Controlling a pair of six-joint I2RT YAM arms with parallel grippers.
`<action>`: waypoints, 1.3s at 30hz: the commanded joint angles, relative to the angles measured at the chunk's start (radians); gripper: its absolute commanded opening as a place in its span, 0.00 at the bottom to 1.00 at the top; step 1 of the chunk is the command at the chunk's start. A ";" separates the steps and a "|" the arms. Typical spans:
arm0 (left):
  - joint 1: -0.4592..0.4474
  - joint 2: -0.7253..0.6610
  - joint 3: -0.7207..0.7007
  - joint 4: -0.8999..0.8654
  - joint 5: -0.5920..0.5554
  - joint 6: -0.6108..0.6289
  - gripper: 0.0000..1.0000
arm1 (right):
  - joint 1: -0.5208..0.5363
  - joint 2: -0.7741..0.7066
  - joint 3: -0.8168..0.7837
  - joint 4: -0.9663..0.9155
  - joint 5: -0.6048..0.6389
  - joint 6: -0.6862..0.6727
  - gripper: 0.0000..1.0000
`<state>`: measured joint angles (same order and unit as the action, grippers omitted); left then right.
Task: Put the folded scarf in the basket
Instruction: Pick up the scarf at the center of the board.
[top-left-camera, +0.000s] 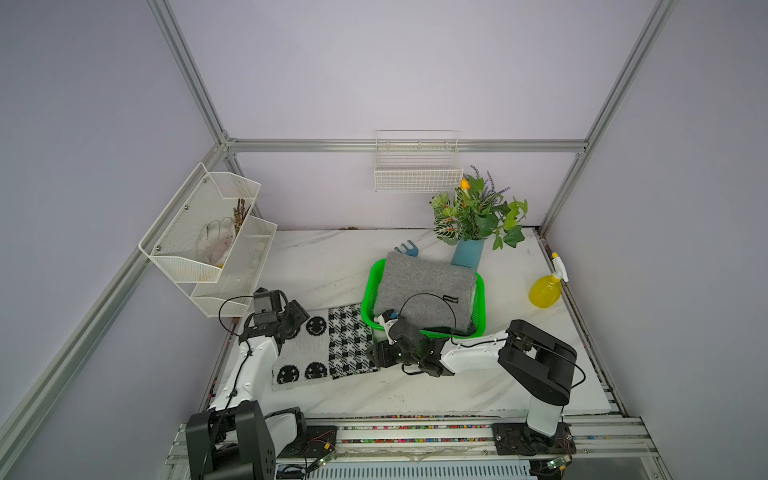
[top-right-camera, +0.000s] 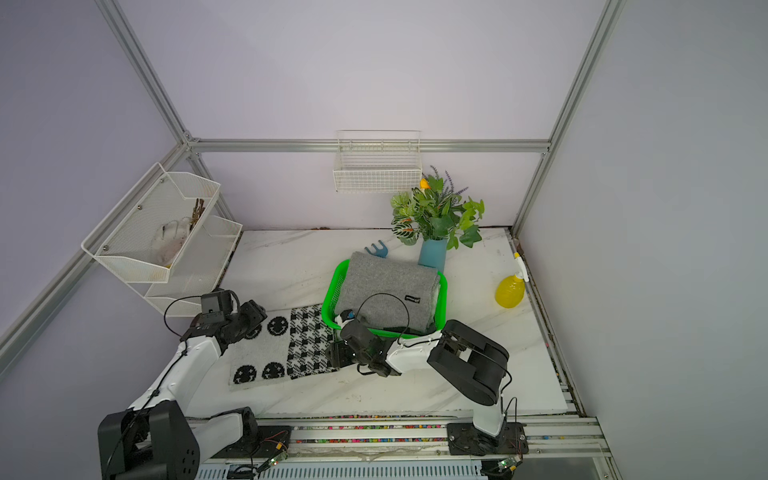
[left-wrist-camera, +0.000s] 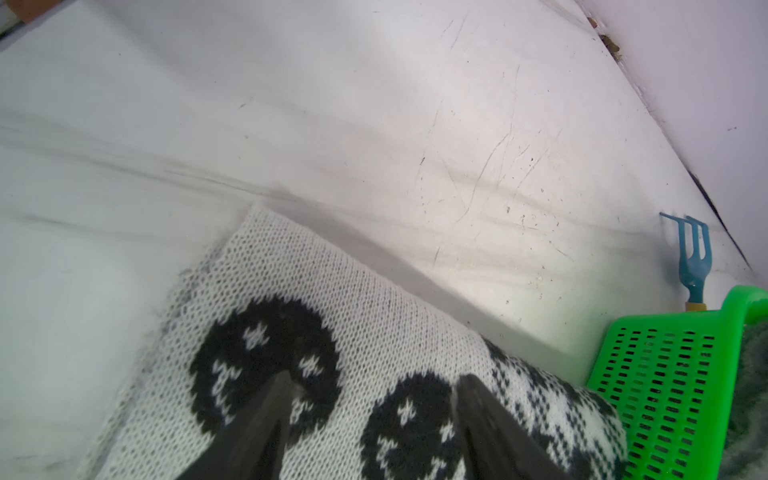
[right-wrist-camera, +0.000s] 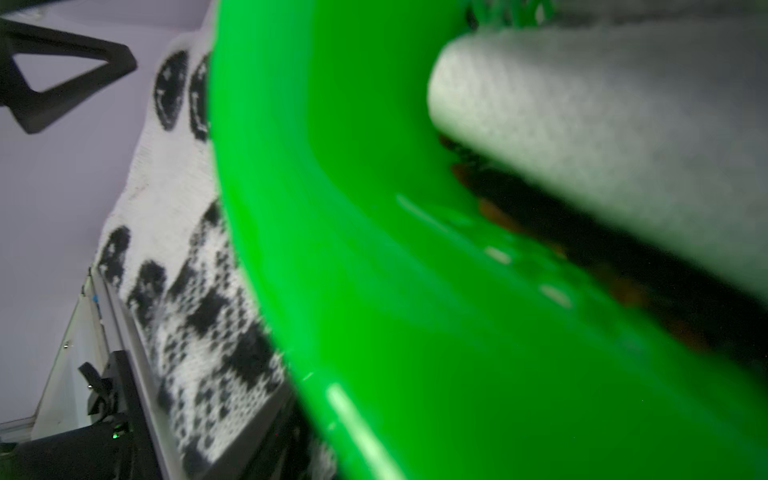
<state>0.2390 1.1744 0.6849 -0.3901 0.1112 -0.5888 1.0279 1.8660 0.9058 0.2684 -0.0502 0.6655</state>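
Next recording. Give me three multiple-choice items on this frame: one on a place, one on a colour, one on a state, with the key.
1. Where does the black-and-white scarf lie relative to the green basket?
A. Inside it
B. On the table beside it
C. Beneath it

2. What colour is the body of the spray bottle?
A. Red
B. Blue
C. Yellow

3. In what state is the green basket?
A. Empty
B. Holding a folded grey cloth
C. Tipped on its side

Key:
1 B: both top views show the scarf flat on the table, outside the basket's wall.
2 C: its body is bright yellow.
3 B: the basket stands upright with the grey cloth filling it.
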 joint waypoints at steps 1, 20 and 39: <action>0.036 0.049 0.055 -0.100 0.111 0.074 0.67 | 0.003 0.031 0.030 -0.060 0.031 -0.020 0.63; 0.221 0.116 0.104 -0.205 0.160 0.159 0.73 | 0.001 0.088 0.101 -0.068 -0.043 -0.038 0.63; 0.122 0.127 -0.123 0.235 0.098 0.032 0.73 | -0.006 0.078 0.065 -0.045 -0.036 -0.095 0.62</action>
<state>0.3775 1.3197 0.5873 -0.2668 0.2882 -0.4992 1.0264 1.9144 0.9657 0.2577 -0.0849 0.5964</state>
